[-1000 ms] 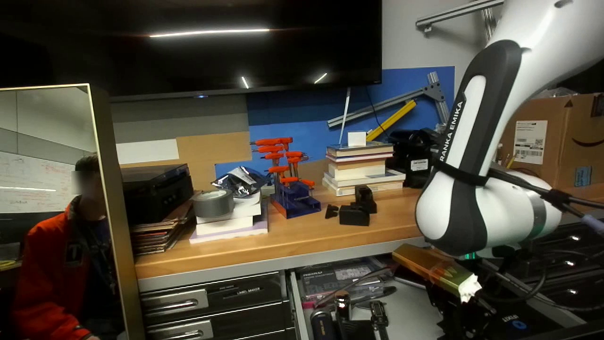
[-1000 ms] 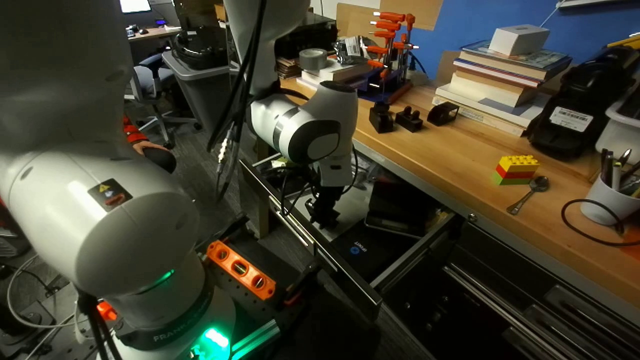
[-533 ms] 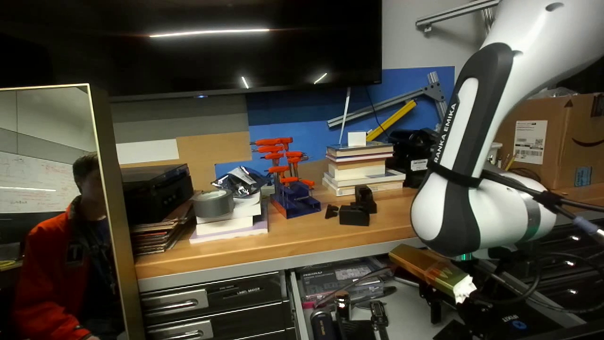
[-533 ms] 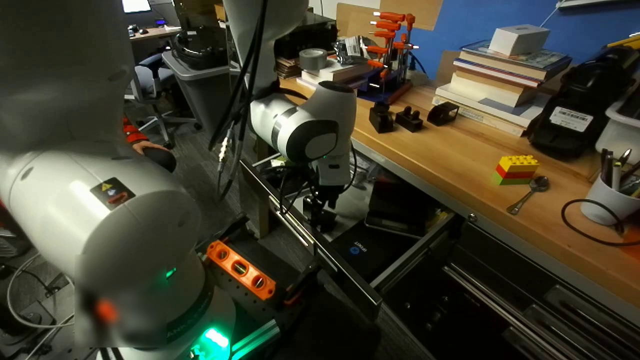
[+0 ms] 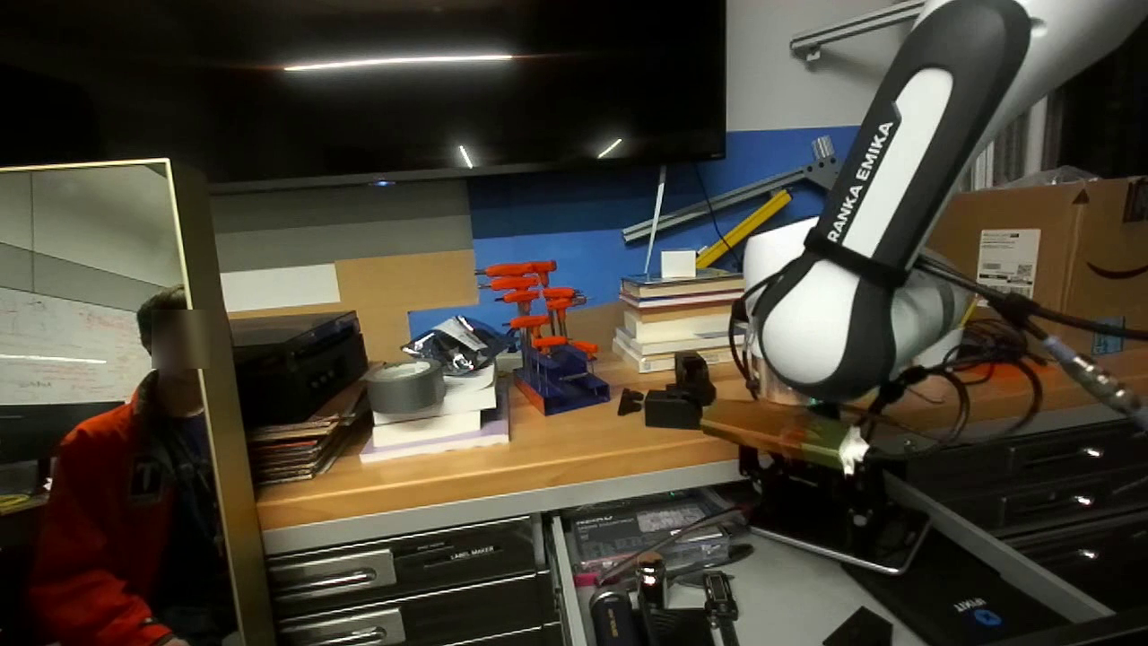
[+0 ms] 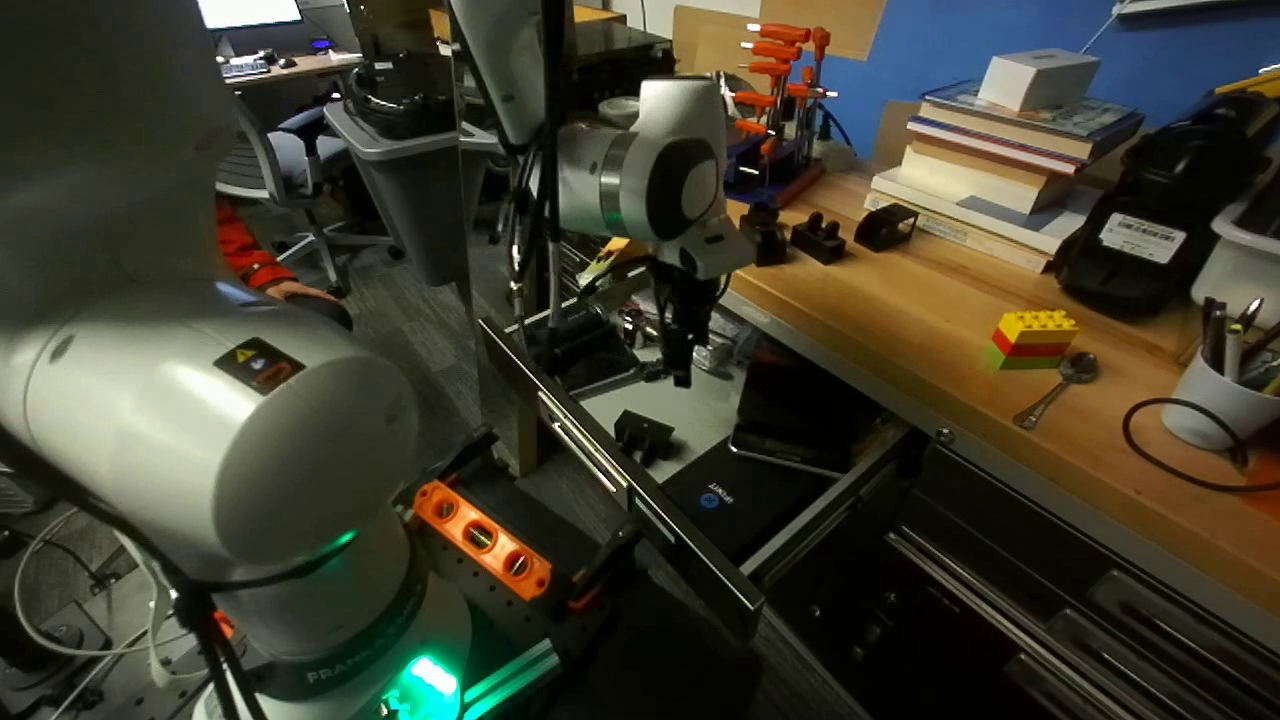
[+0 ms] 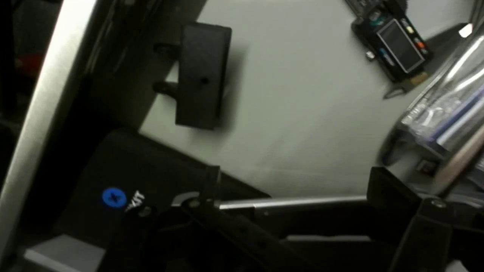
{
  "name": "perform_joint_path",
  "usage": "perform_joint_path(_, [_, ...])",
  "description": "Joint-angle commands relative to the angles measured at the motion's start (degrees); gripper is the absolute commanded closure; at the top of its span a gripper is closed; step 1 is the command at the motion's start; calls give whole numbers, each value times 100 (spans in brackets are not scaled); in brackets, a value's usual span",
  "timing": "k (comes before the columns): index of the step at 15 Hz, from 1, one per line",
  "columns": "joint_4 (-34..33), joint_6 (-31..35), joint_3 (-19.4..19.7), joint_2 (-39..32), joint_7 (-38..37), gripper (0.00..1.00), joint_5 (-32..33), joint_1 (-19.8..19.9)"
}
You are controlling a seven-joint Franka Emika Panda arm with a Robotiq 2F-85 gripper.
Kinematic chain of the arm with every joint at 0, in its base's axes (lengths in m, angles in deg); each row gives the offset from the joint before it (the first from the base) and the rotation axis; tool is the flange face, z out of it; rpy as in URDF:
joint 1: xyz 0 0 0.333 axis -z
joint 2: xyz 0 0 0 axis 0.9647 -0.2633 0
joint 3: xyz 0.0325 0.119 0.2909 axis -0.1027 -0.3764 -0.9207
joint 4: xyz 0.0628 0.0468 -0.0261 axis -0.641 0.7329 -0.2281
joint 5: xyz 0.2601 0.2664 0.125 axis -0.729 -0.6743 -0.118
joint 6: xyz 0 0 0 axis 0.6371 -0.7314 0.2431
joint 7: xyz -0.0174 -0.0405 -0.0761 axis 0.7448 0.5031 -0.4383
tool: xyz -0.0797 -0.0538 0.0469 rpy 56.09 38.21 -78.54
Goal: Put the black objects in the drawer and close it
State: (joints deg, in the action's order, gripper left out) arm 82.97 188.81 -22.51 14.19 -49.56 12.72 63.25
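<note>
The drawer (image 6: 845,505) stands pulled out beneath the bench, seen in both exterior views. On its pale floor, close to the front wall, lies a black object (image 7: 202,75), a block with two prongs; the same block (image 6: 642,435) shows in an exterior view. Three more black objects sit on the bench top: a block (image 6: 763,240), a two-pronged piece (image 6: 818,240) and a hollow piece (image 6: 886,228). My gripper (image 7: 297,185) hangs over the drawer, apart from the block. Its fingers are wide apart with nothing held between them.
A silver-edged black tablet (image 6: 790,410), a black case with a blue logo (image 6: 730,500) and a digital caliper (image 7: 401,49) lie in the drawer. On the bench stand a book stack (image 6: 990,190), a red-handled tool rack (image 5: 560,381) and a toy brick block (image 6: 1035,345).
My gripper has opened and let go of the black block, which stays on the drawer floor. The arm has risen and swung toward the bench.
</note>
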Motion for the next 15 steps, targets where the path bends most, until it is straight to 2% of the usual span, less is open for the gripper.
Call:
perform_joint_path(1, [-744,-995,-349,430,261,0,523,207])
perform_joint_path(4, [-1393,-1363,-713,420,956,0,379,407])
perform_joint_path(7, [-1905,-1342,-971,231,1958,0,-8,571])
perform_joint_path(10, [-2212,-1179,-1186,48,3266,0,-742,697])
perform_joint_path(15, [-2826,-1375,-1426,-422,5443,0,-1976,870])
